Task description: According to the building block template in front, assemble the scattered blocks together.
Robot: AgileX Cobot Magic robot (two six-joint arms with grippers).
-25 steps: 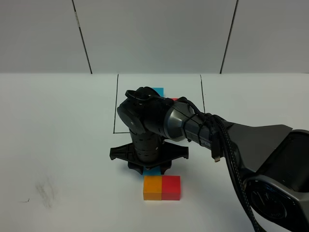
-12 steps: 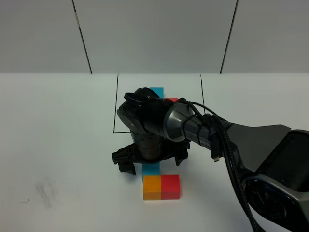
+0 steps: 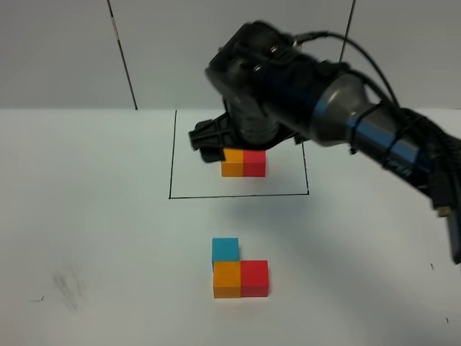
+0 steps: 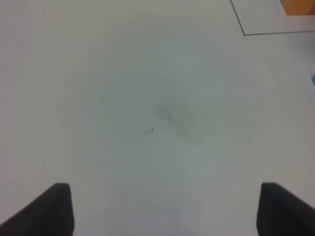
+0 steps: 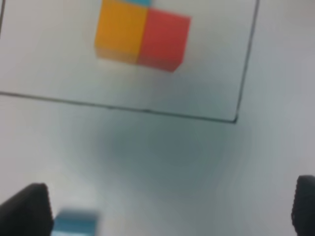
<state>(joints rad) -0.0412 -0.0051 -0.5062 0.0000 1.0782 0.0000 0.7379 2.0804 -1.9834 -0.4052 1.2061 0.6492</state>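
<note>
Exterior high: template cubes point(image 3: 243, 163) inside black outline point(image 3: 171, 173); right pincer point(image 5: 167, 211) and left pincer point(image 4: 162, 211) spread, empty.

The right gripper point(image 3: 241, 140) hangs raised over the building block template point(image 3: 243, 163), hiding the part of it just behind the orange and red cubes. Well apart from it, toward the camera, the scattered blocks point(image 3: 239, 269) sit joined on the white table point(image 3: 94, 216): blue behind orange, red beside orange.

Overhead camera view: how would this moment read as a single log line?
right gripper: open, raised, empty | blue cube: behind orange cube | red cube: beside orange | template: framed
</note>
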